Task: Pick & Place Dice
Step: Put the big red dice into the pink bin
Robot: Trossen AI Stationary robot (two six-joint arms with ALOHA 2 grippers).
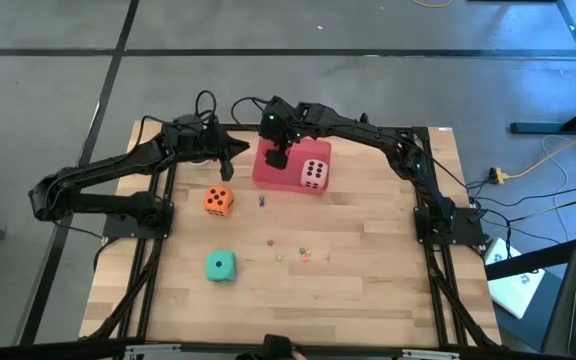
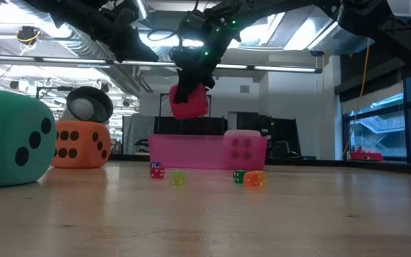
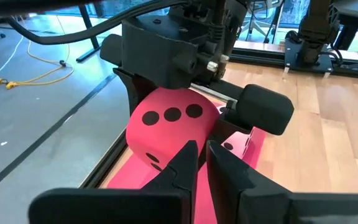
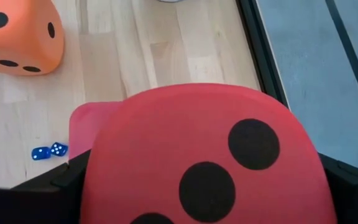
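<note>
While the teal-green die (image 1: 221, 266) sits nearest on the counter (image 1: 368, 290), with the orange die (image 1: 218, 201) beyond it to the left, the risk lies farther back. If the right gripper (image 1: 278, 156) lets go off-centre, the red die (image 2: 188, 101) could bounce off the pink tray (image 1: 268, 175) or knock the pale pink die (image 1: 315, 173) resting in it. Its 2 fingers are spread wide around the red die, held above the tray. Just left of the right gripper, the left gripper (image 1: 230, 150) waits, fingers closed on nothing.
</note>
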